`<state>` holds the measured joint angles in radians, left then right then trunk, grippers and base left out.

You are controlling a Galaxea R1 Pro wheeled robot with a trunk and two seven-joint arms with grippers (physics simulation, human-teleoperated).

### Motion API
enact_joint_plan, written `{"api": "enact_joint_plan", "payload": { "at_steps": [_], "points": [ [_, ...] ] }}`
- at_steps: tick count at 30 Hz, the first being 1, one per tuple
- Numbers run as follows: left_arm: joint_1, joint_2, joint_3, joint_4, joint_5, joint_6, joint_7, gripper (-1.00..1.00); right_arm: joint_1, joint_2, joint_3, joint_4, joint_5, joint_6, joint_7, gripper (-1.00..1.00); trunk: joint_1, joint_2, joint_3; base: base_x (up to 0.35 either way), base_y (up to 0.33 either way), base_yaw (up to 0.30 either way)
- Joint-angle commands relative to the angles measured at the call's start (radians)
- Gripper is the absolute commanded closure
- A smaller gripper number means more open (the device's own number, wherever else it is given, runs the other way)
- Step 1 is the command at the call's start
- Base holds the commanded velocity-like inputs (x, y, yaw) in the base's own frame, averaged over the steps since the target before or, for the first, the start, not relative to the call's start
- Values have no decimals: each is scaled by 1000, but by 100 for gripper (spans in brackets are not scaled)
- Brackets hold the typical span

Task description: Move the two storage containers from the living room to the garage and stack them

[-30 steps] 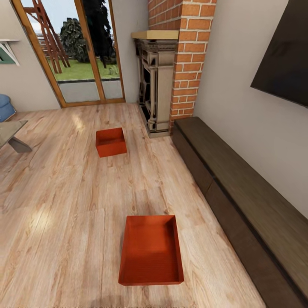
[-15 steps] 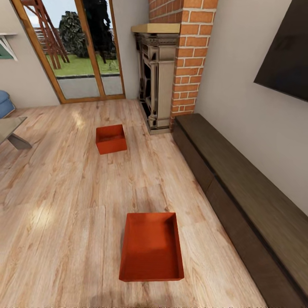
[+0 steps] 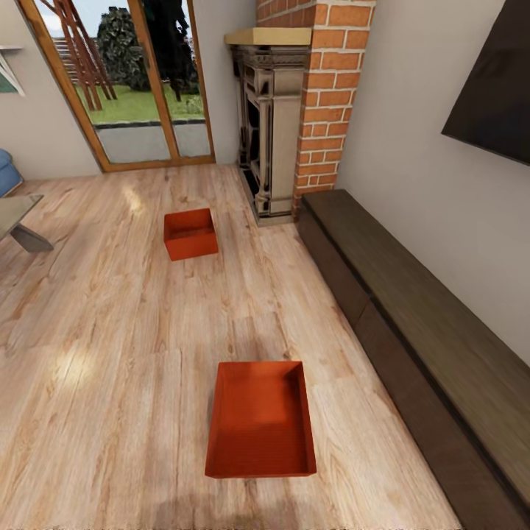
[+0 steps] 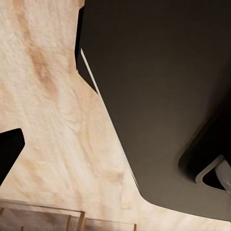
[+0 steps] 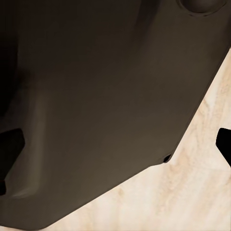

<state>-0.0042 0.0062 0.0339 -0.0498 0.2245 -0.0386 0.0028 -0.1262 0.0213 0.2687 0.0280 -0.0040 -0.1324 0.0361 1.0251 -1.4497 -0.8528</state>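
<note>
Storage containers are both sitting on the living room's wood-plank floor: near container is lying close to the camera, far container is sitting well beyond it, near the fireplace. Dark cabinet is running along the right wall. Wrist views are showing dark robot body over planks; finger tips are peeking in at the edges, so can't tell either gripper's opening.

Head view high over wood floor; wrist views close above it
</note>
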Motion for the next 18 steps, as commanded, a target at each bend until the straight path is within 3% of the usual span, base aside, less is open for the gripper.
{"api": "enact_joint_plan", "payload": {
  "at_steps": [1,18],
  "points": [
    [0,0,3,1,2,-3,0,-100,-1,0,1,3,-1,-6,2,-100,0,0,-2,0,0,0],
    [0,0,3,1,2,-3,0,-100,-1,-1,1,3,-1,-6,2,-100,0,0,-29,0,0,0]
  ]
}}
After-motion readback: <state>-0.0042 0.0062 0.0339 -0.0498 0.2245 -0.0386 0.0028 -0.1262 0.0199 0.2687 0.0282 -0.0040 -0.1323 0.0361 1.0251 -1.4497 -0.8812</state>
